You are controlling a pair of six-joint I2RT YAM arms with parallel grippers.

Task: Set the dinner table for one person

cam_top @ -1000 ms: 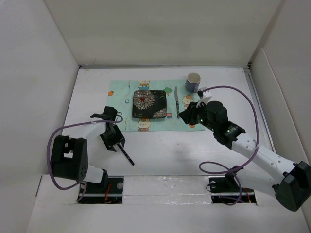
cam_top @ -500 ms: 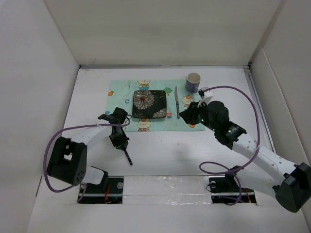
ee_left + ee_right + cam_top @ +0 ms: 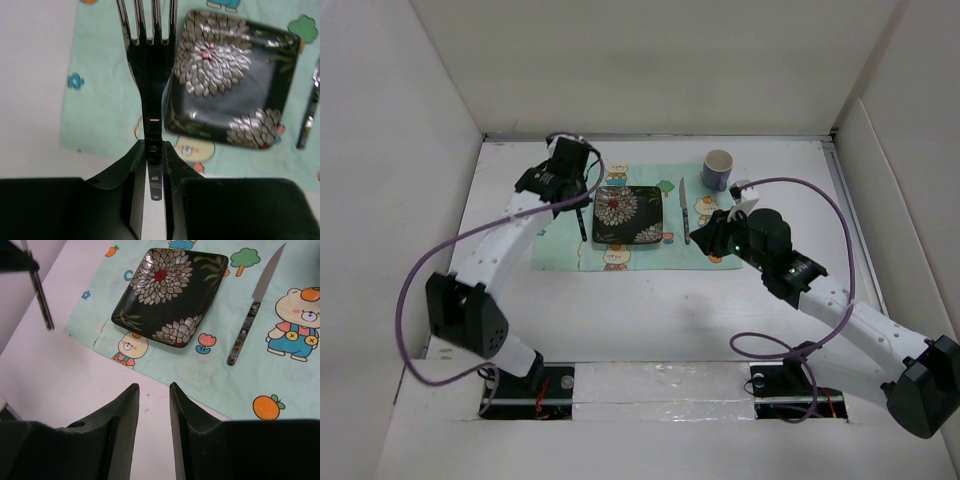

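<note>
light: bright, even | shadows: soft | left wrist view: slightly blurred

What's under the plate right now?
The placemat, showing on every side of the plate, with the table under that. The mat's print beneath the plate is covered.

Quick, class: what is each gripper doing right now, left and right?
Left gripper: closed on the fork.
Right gripper: open, holding nothing.

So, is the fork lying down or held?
Held: the left gripper pinches the fork by its handle, over the mat beside the plate.
</note>
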